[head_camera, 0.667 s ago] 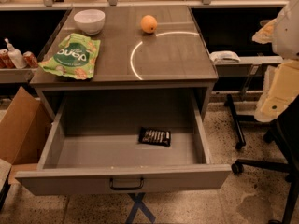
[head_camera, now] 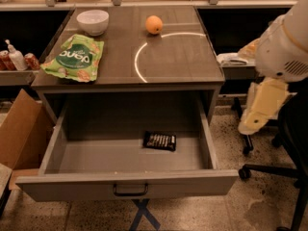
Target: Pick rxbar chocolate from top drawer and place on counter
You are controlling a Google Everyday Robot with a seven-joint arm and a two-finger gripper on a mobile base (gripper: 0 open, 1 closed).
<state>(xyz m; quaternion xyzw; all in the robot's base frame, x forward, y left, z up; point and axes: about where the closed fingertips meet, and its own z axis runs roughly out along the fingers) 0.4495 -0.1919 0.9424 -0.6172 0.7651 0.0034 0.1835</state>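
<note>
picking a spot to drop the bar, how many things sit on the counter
3: white bowl back left, orange back centre, green bag front left. None seem hidden. Hand hangs right of the drawer.

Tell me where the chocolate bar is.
In the camera view, the chocolate bar lies flat in the open drawer, right of centre; the gripper hangs outside the drawer's right side.

High frontal view onto top drawer, pincer right.

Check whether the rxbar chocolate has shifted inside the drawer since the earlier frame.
No. Against the top drawer, the rxbar chocolate keeps its spot, right of centre; the gripper hangs outside, right of it.
</note>
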